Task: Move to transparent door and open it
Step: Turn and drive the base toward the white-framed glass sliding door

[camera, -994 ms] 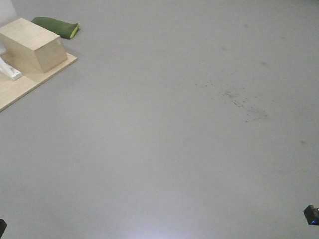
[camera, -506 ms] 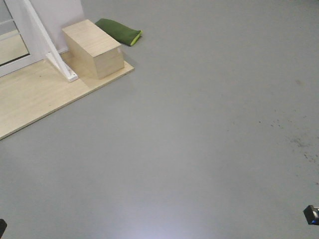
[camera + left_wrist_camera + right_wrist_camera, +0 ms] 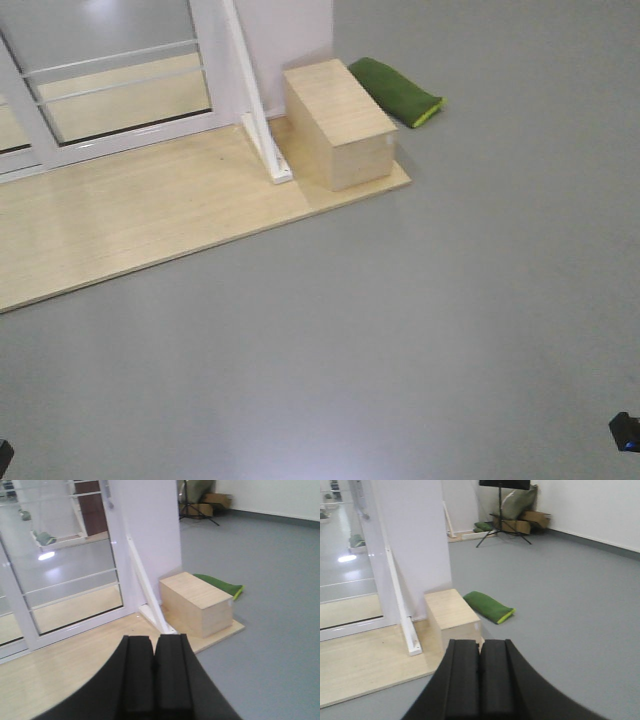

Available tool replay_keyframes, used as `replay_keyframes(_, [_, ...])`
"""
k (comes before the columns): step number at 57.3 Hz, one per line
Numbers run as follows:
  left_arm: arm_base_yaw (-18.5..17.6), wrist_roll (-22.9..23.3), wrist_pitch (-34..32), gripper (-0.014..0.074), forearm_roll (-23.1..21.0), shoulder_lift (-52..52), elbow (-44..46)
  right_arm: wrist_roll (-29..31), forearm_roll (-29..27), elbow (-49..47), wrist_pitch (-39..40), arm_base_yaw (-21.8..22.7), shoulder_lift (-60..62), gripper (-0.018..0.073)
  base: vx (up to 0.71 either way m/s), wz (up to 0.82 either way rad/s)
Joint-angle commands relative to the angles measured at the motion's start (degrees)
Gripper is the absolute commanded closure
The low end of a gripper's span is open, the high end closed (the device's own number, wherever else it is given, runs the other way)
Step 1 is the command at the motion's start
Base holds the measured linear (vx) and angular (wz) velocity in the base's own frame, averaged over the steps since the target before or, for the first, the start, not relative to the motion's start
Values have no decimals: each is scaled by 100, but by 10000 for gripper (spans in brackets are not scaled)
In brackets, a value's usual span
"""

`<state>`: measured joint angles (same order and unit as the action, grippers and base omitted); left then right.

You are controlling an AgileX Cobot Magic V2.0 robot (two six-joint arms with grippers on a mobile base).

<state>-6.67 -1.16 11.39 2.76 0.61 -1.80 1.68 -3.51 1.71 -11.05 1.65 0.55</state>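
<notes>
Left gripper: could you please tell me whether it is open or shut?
Shut. On the left gripper, the two black fingers lie pressed together, only a thin seam between them, nothing held.

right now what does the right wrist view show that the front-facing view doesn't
Only the right wrist view: the shut black right gripper, a black tripod stand, brown cardboard boxes and a white back wall. Only the front-facing view: a white upright frame bar splitting two glass panes. Both: the white-framed clear glass door, slanted white support post, light wooden box, green cushion, pale wooden platform and grey floor.
</notes>
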Motion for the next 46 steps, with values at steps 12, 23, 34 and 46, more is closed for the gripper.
replay_keyframes(12, [5, 15, -453, 600, -10, 77, -84, 45, 15, 26, 481, 22, 92, 561, 46, 68])
replay_keyframes(23, [5, 15, -453, 600, -10, 77, -84, 45, 15, 26, 481, 22, 92, 561, 47, 52])
replay_keyframes(34, [5, 15, -453, 600, -10, 77, -84, 45, 15, 26, 481, 22, 92, 561, 48, 29])
replay_keyframes(46, [5, 15, -453, 600, -10, 77, -84, 45, 15, 26, 481, 22, 92, 561, 48, 15])
